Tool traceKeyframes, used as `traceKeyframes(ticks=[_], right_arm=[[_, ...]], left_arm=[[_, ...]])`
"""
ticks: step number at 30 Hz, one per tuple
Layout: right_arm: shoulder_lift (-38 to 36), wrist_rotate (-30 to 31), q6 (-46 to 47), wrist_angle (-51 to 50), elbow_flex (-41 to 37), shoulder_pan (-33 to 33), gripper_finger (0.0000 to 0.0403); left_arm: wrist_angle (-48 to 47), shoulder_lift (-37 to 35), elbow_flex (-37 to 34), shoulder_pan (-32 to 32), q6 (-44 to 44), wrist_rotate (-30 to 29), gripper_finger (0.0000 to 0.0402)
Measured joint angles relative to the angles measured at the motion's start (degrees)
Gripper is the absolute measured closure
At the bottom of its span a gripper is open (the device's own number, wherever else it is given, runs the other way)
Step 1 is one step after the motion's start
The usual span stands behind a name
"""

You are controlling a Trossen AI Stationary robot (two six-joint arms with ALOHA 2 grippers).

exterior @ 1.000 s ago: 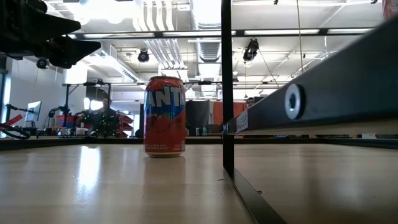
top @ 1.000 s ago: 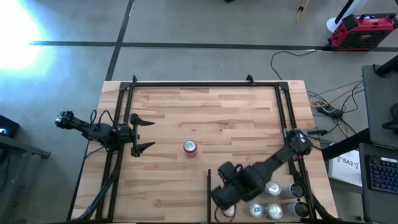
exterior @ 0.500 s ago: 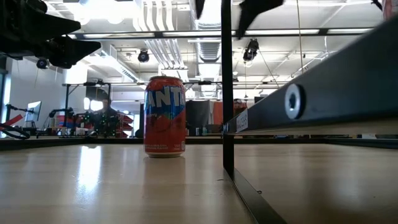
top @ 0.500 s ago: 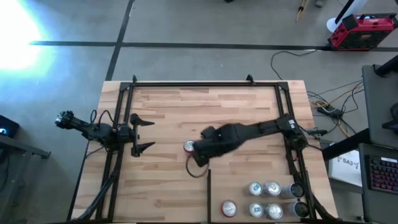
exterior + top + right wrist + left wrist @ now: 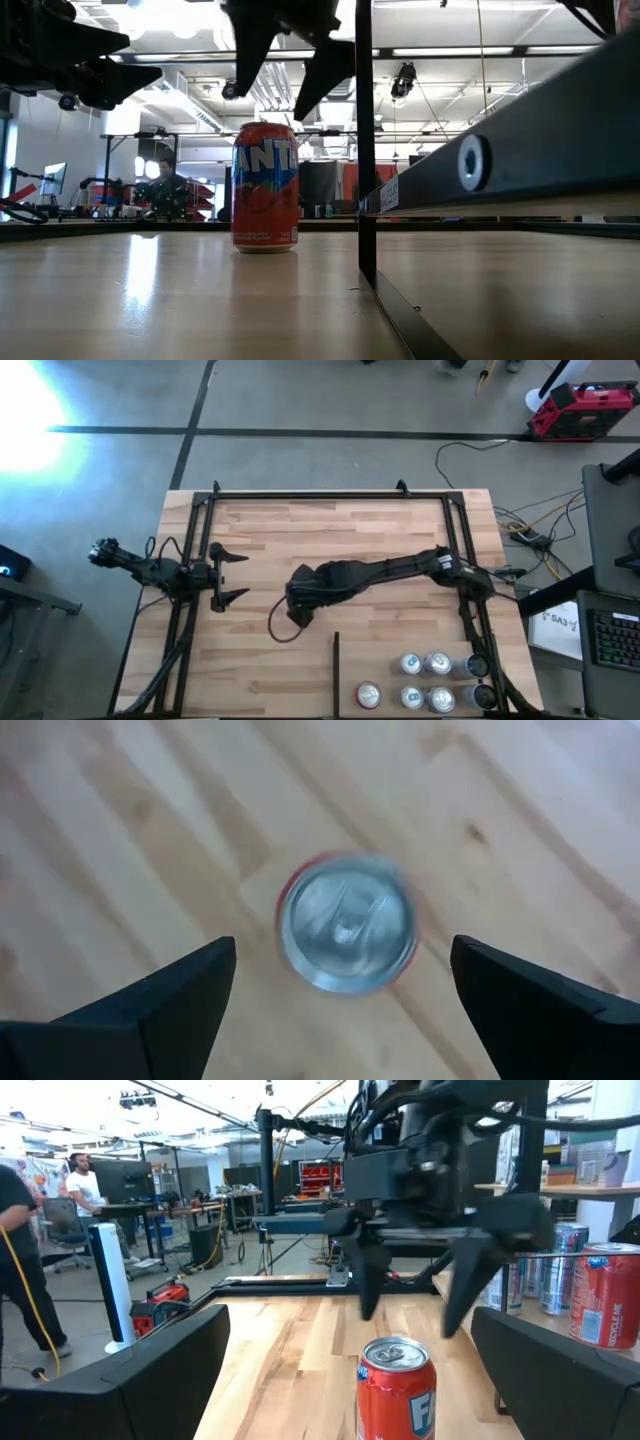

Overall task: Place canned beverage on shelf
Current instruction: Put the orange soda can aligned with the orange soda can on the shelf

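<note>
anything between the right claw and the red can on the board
Nothing visible. The right claw hangs open directly above the red can, which stands upright and alone on the table; its fingers flank the can's top with only air between.

The high view looks straight down on the whole table (image 5: 330,540); the low view sits at board level, facing the room. The left wrist view looks level and close across the board, the right wrist view straight down; all but the high view show the red can (image 5: 265,187).
</note>
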Motion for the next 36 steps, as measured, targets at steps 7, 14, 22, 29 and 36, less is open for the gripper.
traceKeyframes(ticks=[7, 14, 22, 29, 36], right_arm=[[2.4, 1.7, 0.4, 2.4, 0.0, -1.4, 0.0049], [2.8, -0.6, 0.4, 3.3, -0.6, -2.7, 0.0048], [2.8, -2.5, 0.5, 3.4, -1.8, -2.7, 0.0048], [2.8, -3.2, 0.4, 5.9, -4.3, -2.7, 0.0048], [2.8, -5.6, 0.9, 8.6, -7.6, -2.8, 0.0048]], left_arm=[[0.0, 0.0, 0.0, 0.0, 0.0, 0.0, 0.0002], [0.0, 0.0, 0.0, 0.0, 0.0, 0.0, 0.0002], [0.0, 0.0, 0.0, 0.0, 0.0, 0.0, 0.0002], [0.0, 0.0, 0.0, 0.0, 0.0, 0.0, 0.0002], [0.0, 0.0, 0.0, 0.0, 0.0, 0.0, 0.0002]])
